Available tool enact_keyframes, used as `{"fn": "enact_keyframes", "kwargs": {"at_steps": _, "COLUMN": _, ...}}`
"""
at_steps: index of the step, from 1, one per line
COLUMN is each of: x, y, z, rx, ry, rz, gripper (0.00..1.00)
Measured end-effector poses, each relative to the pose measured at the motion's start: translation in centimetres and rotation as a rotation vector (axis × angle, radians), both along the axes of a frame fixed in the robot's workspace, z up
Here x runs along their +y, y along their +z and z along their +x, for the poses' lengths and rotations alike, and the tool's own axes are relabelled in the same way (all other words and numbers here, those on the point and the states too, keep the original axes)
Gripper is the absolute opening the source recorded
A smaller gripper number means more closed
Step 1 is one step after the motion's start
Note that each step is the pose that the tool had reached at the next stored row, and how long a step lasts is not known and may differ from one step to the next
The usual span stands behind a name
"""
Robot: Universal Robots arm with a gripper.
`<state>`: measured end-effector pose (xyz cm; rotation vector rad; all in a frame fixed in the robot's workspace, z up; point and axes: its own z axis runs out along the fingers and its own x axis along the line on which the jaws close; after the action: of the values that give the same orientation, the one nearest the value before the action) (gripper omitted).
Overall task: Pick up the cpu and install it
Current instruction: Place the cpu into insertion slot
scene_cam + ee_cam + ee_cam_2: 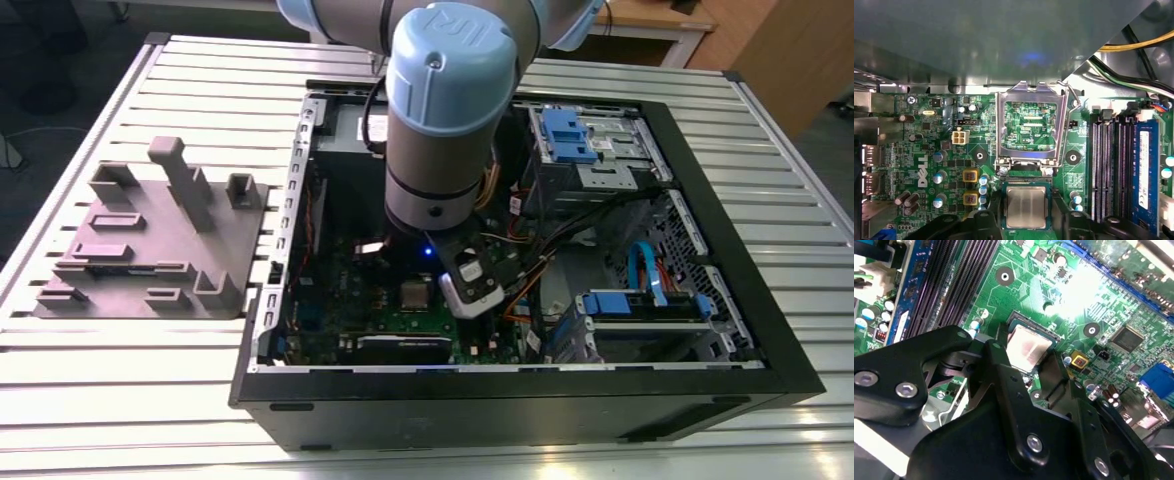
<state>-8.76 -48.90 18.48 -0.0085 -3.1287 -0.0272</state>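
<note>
The cpu is a flat square chip with a silver metal top. It lies level within the dark socket on the green motherboard, just in front of the hinged silver socket frame, which stands open. My gripper is right over it, with a black finger against each of two opposite edges of the cpu. In the exterior view the arm reaches down into the open computer case and the gripper is low over the board.
Dark memory slots and a blue-labelled memory stick run beside the socket. Yellow and black cables hang close by. Blue drive bays and the black case wall surround the arm. A grey moulded fixture sits on the slatted table.
</note>
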Motion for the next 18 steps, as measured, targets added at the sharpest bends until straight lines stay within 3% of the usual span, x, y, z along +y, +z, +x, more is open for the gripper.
{"fn": "enact_keyframes", "kwargs": {"at_steps": 2, "x": 0.00, "y": -0.01, "z": 0.00, "rx": -0.0006, "ry": 0.000, "rz": 0.0001, "gripper": 0.53}}
{"fn": "enact_keyframes", "kwargs": {"at_steps": 8, "x": 0.02, "y": 0.19, "z": 0.04, "rx": -0.0003, "ry": 0.000, "rz": 0.0015, "gripper": 0.53}}
{"fn": "enact_keyframes", "kwargs": {"at_steps": 18, "x": 0.00, "y": 2.21, "z": 0.03, "rx": 0.0064, "ry": 0.000, "rz": 0.0002, "gripper": 0.52}}
